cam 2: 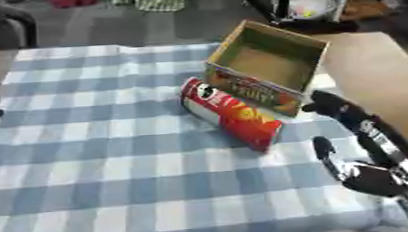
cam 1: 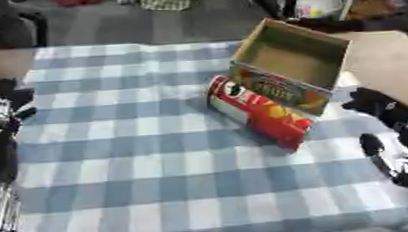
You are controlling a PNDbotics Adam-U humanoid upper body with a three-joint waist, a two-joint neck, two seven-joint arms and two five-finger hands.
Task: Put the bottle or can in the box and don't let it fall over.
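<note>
The red can [cam 1: 258,111] lay on its side on the checked surface [cam 1: 141,181], toward the far right corner, its lid end pointing to the far left and its length running alongside the near wall of the open cardboard box [cam 1: 285,66], touching it or very nearly so. The box stood empty near the far right edge. The right hand [cam 2: 353,145] hovered just right of the can's near end, thumb and fingers spread, holding nothing. The left hand [cam 1: 3,106] showed at the left edge, well apart from the can; its fingers seemed relaxed, though the blur left that uncertain. By my reading, the step in hand was the reach for the can, with no grasp made yet. The next move would call for closing the right hand round the can's body, lifting it, turning it upright and lowering it into the box so that it stood on its base.
</note>
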